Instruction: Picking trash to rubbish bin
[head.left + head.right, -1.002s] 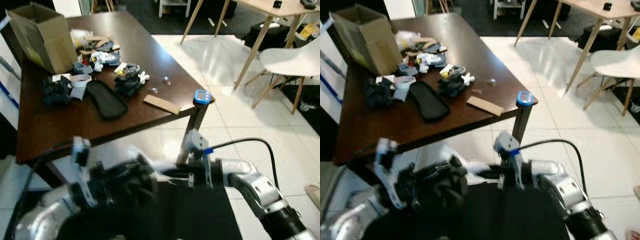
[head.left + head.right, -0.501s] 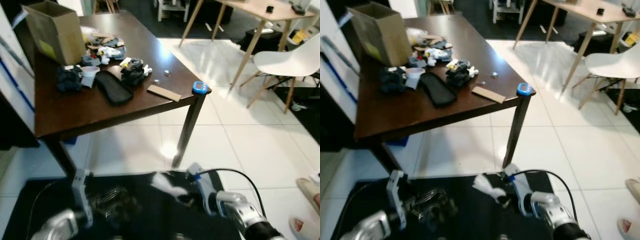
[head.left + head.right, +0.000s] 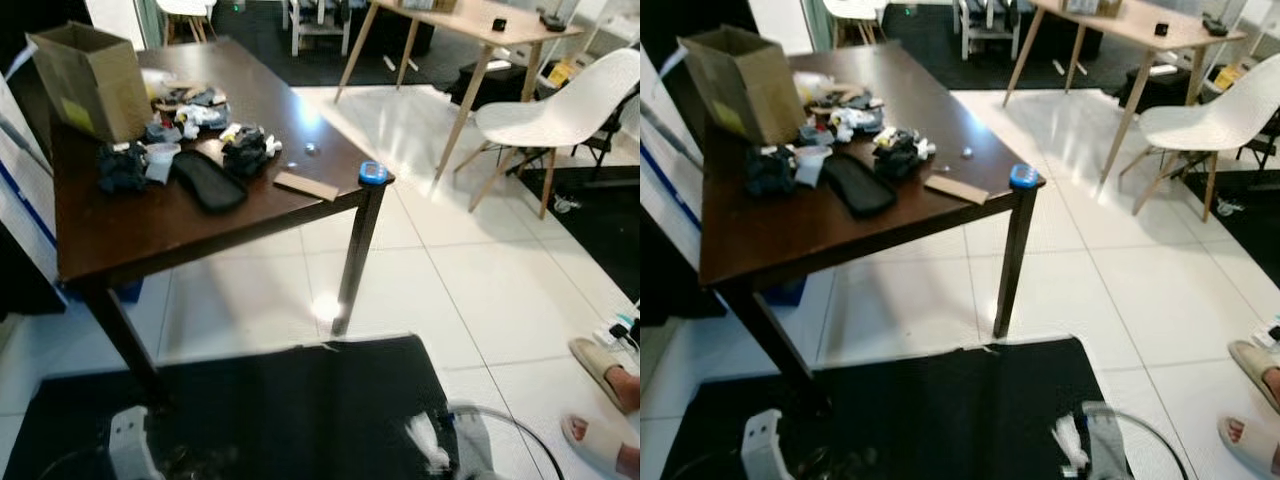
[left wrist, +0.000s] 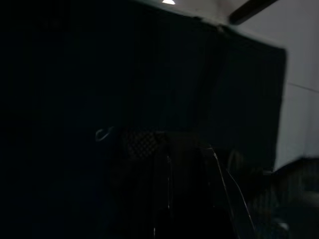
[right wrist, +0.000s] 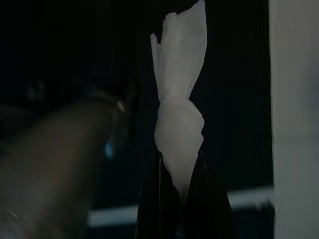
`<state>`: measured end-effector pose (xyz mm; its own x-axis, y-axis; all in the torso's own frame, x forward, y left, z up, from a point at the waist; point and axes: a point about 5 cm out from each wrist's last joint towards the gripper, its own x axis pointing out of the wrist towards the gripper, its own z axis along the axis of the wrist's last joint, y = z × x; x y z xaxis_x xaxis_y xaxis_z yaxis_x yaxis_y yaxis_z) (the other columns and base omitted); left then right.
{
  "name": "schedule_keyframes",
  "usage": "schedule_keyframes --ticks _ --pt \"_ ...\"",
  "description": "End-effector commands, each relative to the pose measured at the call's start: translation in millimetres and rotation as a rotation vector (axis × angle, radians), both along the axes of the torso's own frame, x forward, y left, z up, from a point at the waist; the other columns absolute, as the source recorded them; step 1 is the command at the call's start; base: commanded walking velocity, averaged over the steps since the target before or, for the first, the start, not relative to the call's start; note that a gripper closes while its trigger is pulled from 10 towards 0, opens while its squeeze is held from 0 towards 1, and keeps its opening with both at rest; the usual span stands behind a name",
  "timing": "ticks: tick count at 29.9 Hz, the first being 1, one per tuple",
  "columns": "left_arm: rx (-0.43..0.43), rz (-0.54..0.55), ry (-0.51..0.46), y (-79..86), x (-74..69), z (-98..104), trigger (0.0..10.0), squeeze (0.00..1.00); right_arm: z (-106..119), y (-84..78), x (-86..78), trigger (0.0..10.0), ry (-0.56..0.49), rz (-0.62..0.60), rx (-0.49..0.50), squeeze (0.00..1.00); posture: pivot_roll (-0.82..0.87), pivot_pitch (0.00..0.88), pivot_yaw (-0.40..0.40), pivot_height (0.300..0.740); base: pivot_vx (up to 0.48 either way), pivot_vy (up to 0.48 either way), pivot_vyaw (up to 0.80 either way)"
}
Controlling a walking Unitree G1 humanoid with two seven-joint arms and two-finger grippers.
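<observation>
In the right wrist view my right gripper (image 5: 178, 174) is shut on a twisted white tissue (image 5: 179, 104), which sticks out past the black fingers (image 5: 152, 199). In the eye views that tissue (image 3: 1070, 443) shows at the bottom edge, over a wide black surface (image 3: 940, 400) in front of me. My left arm's white wrist part (image 3: 762, 442) sits low at the bottom left. The left wrist view is nearly black. More trash (image 3: 195, 135) lies heaped on the dark wooden table (image 3: 150, 235).
On the table stand a cardboard box (image 3: 90, 80), a black pouch (image 3: 207, 182), a cardboard strip (image 3: 307, 186) and a blue round item (image 3: 372, 172) at the corner. A white chair (image 3: 560, 110) and a light wooden table (image 3: 470, 20) stand at the right. A person's sandalled feet (image 3: 600, 400) are at the lower right.
The camera has shifted, so the table looks farther off. Both arms have sunk to the bottom edge of the view. The right gripper still holds the tissue.
</observation>
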<state>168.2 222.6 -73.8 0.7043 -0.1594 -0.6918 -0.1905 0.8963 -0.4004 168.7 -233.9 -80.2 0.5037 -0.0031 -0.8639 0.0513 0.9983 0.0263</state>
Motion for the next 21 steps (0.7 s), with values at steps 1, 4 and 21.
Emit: schedule_keyframes --ticks 1,4,21 --pt "0.004 0.019 0.122 -6.9 -26.4 -15.6 10.0 0.0 -4.8 -2.2 -10.4 10.0 0.026 -0.048 -0.018 0.0 0.06 0.114 -0.043 0.74 0.0 0.0 0.0" --pt "0.002 0.051 0.145 -6.7 -33.5 -18.9 10.0 0.0 -6.9 -3.7 -15.5 10.0 0.033 -0.082 -0.028 0.0 0.06 0.111 -0.041 0.74 0.0 0.0 0.0" --pt "0.013 0.069 0.191 -12.0 -41.4 -24.9 10.0 0.0 -8.8 -2.3 -16.8 10.0 0.051 -0.079 -0.074 0.0 0.07 0.096 -0.042 0.74 0.0 -0.367 0.0"
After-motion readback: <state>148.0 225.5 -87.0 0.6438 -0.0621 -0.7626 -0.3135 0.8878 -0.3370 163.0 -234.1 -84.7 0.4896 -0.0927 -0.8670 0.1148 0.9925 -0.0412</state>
